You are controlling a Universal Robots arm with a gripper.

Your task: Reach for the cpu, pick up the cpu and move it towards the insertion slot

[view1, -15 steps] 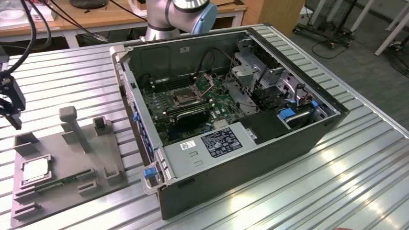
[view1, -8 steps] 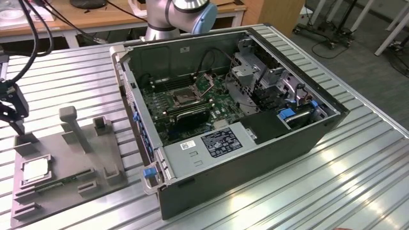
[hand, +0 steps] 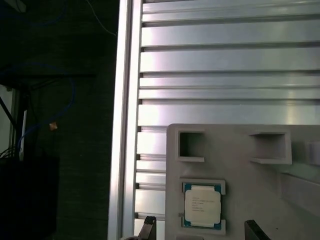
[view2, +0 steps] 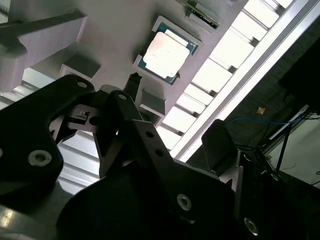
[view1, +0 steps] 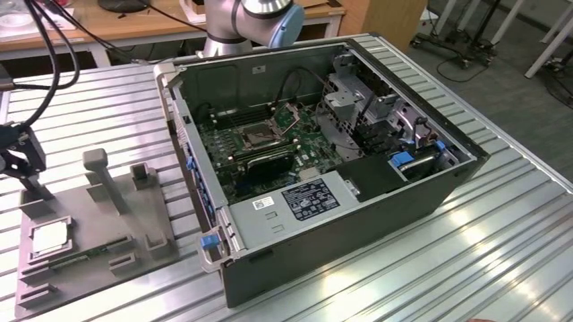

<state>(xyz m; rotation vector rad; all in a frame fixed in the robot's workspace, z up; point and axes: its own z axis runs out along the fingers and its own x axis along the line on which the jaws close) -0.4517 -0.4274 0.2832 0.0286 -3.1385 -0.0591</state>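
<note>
Exterior view: the gripper (view1: 27, 180), fingers apart, hovers seemingly clear of the cpu (view1: 49, 238), at its eleven o'clock.

The exterior view looks down obliquely from high and well back over the slatted table (view1: 465, 248), with the open computer case (view1: 376, 215) at centre and the grey tray (view1: 107, 228) and gripper (view1: 25, 184) at the exterior view's left. The first wrist view faces straight down on the tray from nearer. The second wrist view looks slantwise past the gripper's linkage. All three share the tray corner holding the cpu (view1: 49, 236) (view2: 166, 55) (hand: 202, 205).
</note>
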